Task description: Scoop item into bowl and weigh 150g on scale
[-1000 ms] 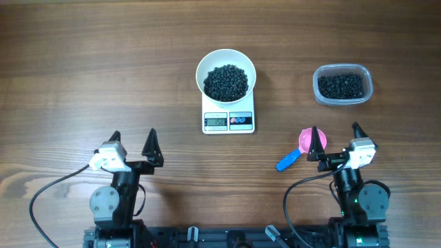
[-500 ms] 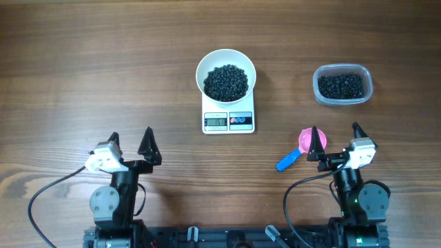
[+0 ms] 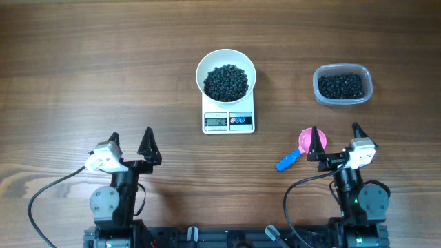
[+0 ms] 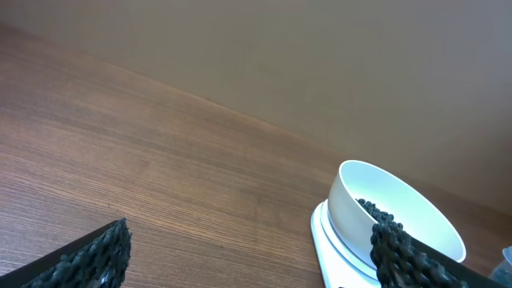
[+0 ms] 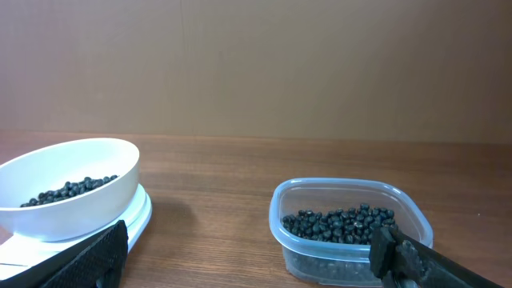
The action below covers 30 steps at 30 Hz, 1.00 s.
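Note:
The white bowl [image 3: 226, 60] sits on the white scale [image 3: 229, 121] at the table's middle, holding a heap of black beans [image 3: 226, 81]. In the left wrist view the bowl [image 4: 360, 204] and scale [image 4: 326, 244] lie ahead to the right. In the right wrist view the bowl [image 5: 68, 172] is on the left. My left gripper [image 3: 131, 135] is near the front left, open and empty, as the left wrist view [image 4: 248, 248] also shows. My right gripper [image 3: 335, 131] is near the front right, open and empty [image 5: 248, 248].
A clear plastic tub [image 3: 342, 84] of black beans stands at the back right, seen close ahead in the right wrist view [image 5: 352, 228]. A pink scoop with a blue handle [image 3: 289, 160] lies on the table by the right gripper's left finger.
The left gripper has shifted slightly to the left. The right arm, bowl, scale and scoop have not moved.

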Each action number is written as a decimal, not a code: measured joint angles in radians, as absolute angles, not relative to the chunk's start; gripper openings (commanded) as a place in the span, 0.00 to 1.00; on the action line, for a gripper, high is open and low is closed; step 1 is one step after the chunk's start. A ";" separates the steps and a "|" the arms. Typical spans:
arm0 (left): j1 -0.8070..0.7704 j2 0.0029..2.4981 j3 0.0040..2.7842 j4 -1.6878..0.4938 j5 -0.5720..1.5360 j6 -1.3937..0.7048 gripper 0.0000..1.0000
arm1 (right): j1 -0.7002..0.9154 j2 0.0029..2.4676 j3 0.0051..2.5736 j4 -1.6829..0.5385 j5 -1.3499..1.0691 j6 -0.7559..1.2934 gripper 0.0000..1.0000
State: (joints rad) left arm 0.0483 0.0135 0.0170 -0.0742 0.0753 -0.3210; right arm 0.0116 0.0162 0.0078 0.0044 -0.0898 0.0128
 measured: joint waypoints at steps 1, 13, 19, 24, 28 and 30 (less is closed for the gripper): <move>0.048 0.014 0.017 -0.074 0.075 -0.321 1.00 | 0.012 0.016 0.008 0.004 -0.090 0.013 1.00; 0.048 0.014 0.017 -0.074 0.075 -0.321 1.00 | 0.012 0.016 0.008 0.004 -0.090 0.013 1.00; 0.048 0.014 0.017 -0.074 0.077 -0.321 1.00 | 0.012 0.016 0.008 0.004 -0.090 0.013 1.00; 0.048 0.014 0.017 -0.069 0.126 -0.309 1.00 | 0.012 0.016 0.008 0.004 -0.090 0.013 1.00; 0.048 0.014 0.017 -0.067 0.143 -0.289 1.00 | 0.012 0.016 0.008 0.004 -0.090 0.013 1.00; 0.048 0.014 0.017 -0.067 0.147 -0.286 1.00 | 0.012 0.016 0.008 0.004 -0.090 0.013 1.00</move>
State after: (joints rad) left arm 0.0483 0.0139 0.0166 -0.0669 0.1471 -0.2859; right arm 0.0116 0.0162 0.0078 0.0044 -0.0898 0.0128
